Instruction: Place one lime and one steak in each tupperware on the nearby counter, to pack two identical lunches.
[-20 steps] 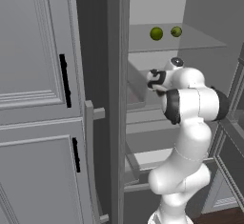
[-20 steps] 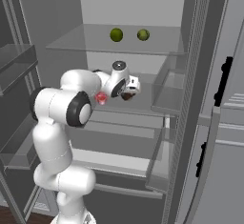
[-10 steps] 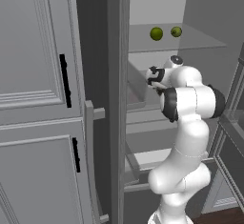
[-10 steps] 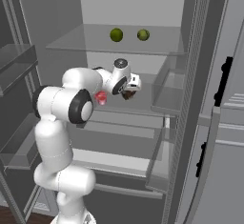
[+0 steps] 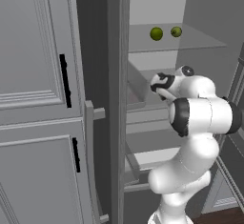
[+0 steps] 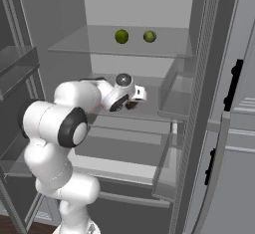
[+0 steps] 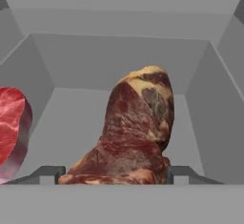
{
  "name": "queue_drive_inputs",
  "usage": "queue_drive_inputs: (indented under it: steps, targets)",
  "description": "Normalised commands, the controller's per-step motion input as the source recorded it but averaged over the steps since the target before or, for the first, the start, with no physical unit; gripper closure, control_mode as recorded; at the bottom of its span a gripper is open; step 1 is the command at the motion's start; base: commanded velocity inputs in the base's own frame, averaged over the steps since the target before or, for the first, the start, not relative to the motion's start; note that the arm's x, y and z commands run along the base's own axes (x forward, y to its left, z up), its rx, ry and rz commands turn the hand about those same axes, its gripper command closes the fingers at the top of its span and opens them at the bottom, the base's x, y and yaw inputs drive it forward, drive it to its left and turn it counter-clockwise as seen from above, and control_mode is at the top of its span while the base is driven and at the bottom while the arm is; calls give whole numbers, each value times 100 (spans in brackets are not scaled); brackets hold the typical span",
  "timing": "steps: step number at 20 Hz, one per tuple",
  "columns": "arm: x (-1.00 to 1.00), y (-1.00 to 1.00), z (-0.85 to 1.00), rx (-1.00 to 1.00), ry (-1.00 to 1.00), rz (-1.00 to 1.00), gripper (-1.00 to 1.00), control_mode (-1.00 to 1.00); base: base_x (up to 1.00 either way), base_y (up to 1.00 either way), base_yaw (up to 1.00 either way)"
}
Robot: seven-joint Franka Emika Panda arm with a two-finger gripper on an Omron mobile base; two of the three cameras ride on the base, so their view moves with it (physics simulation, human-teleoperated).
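Note:
In the hand view a dark-brown steak with a pale fatty top stands between my two fingertips, and my gripper is shut on it. The hand reaches in over a glass fridge shelf. My gripper sits just above that shelf, below the upper glass shelf. A second, redder steak lies on the lower shelf, to the left. Two limes rest on the glass shelf above; in the right base view the limes sit side by side. The tupperware and the counter are out of view.
The fridge's centre post stands close on the arm's left, and an open door with bins on its right. Grey cabinet fronts with black handles fill the left. Drawers lie below the hand.
The hand has drawn back a little toward the base and slightly lower, with the steak still between its fingers. The limes have not moved.

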Motion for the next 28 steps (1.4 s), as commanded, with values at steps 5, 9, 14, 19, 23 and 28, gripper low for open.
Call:
queue_drive_inputs:
  steps: [5, 9, 14, 19, 23, 28]
  targets:
    - [-94, 7, 69, 0, 0, 0, 100, -100, 0, 0, 0]
    - [-86, 16, 88, 0, 7, 0, 100, -100, 0, 0, 0]
    - [-72, 18, 85, 0, 13, 0, 100, -100, 0, 0, 0]
    - [-91, 1, 52, 4, 0, 0, 100, -100, 0, 0, 0]
    - [-94, 3, 24, 3, -9, 0, 100, -100, 0, 0, 0]
    - [-72, 0, 22, 3, -7, 0, 100, 100, -18, 0, 0]
